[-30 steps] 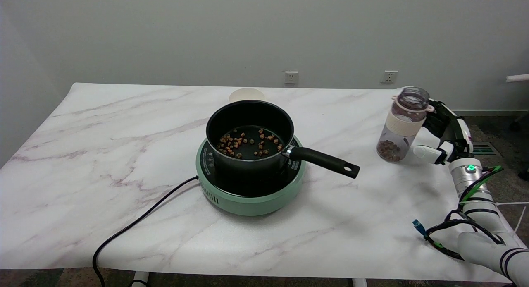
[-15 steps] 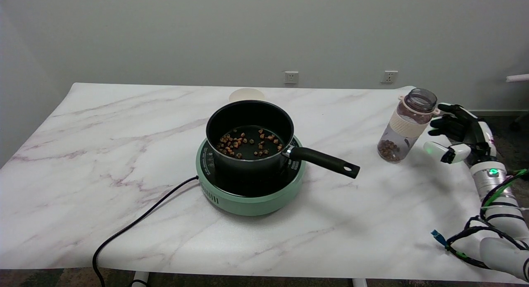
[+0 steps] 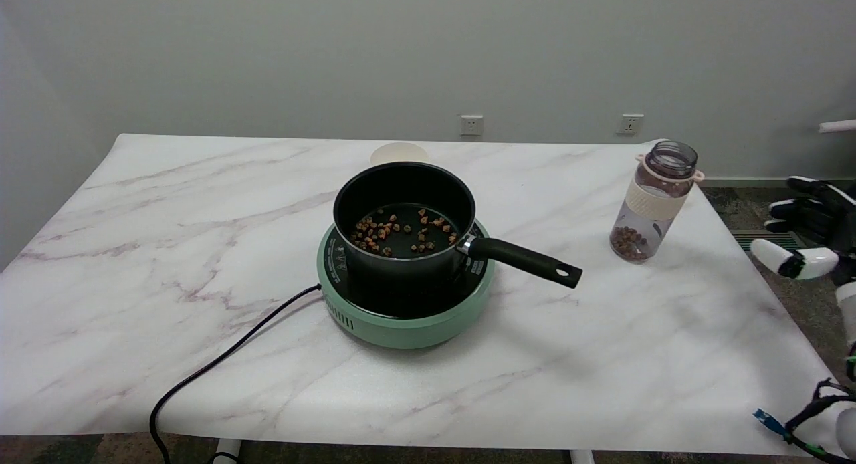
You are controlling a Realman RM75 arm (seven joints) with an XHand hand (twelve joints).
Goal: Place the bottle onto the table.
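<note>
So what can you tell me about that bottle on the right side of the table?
The bottle is clear, plastic by the look, faintly purple-tinted, with a cream band around its upper body and a pale collar with small tabs at the neck. Its wide mouth is open, no lid on. A small heap of brown pieces sits in the bottom. It stands upright on the table near the right edge. Nothing else touches it; the right hand is well clear.

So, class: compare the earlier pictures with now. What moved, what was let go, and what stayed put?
The right hand let go of the bottle and drew back rightward, off the table. The bottle now stands free. Pot and cooker stayed put.
</note>
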